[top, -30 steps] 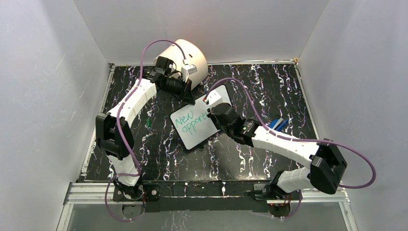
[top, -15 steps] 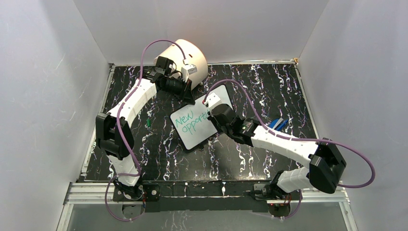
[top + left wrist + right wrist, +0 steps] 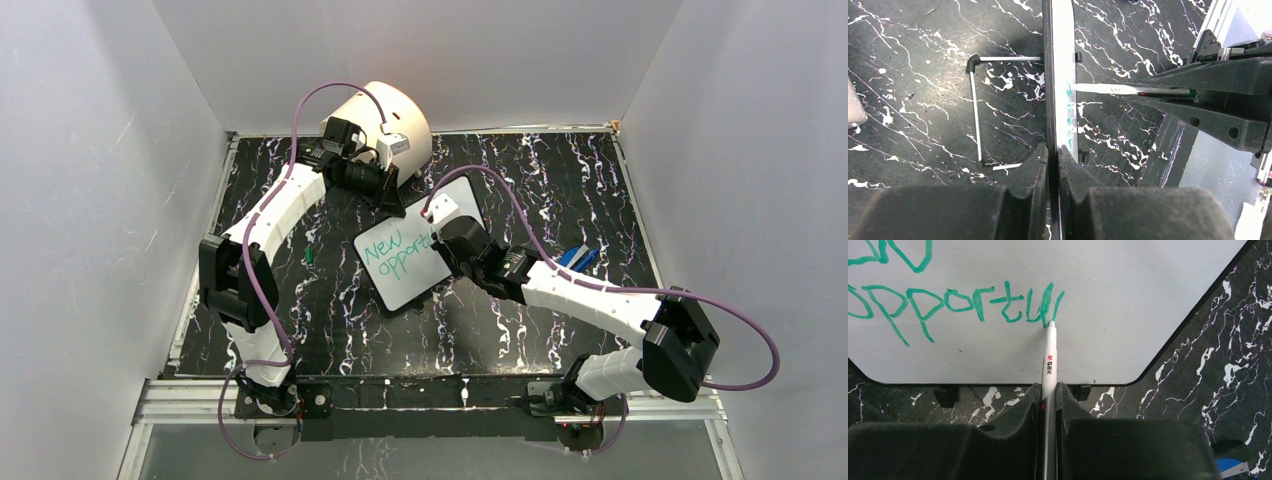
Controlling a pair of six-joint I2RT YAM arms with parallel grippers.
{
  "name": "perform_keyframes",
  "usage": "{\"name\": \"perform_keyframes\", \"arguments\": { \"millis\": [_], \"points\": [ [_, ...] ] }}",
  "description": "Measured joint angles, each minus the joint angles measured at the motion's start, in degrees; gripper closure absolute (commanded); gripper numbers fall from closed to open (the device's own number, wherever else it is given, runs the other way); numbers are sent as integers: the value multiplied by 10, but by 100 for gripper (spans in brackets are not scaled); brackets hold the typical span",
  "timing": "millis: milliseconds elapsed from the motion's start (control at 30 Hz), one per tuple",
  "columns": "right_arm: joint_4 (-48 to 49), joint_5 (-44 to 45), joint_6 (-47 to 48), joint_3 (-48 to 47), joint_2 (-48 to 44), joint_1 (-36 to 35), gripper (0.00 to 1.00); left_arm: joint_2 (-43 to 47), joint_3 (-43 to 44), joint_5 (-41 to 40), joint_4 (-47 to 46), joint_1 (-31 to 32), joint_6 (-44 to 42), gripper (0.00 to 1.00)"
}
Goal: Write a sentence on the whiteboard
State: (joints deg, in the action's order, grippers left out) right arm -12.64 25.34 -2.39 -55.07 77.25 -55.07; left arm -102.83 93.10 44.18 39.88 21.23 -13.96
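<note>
Whiteboard [image 3: 405,285] sitting mid-table, just near of the cream cylinder [image 3: 400,115]. Left gripper [image 3: 1053,150] pinching the board's far edge, jaws pressing on the rim. Right gripper [image 3: 1048,388] clamping a white marker [image 3: 1050,357], its tip touching the board at the right end of the green sentence [image 3: 948,302], reading "New opportu" so far.

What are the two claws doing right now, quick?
Left gripper: closed, clamping the whiteboard edge.
Right gripper: closed on the marker.
</note>
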Motion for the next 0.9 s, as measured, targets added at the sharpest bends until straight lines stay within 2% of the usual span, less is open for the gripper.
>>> {"name": "perform_keyframes", "arguments": {
  "millis": [900],
  "points": [
    [34,20,9,0,-1,3,100,0,0,-2,-1,1,0,100]
  ]
}}
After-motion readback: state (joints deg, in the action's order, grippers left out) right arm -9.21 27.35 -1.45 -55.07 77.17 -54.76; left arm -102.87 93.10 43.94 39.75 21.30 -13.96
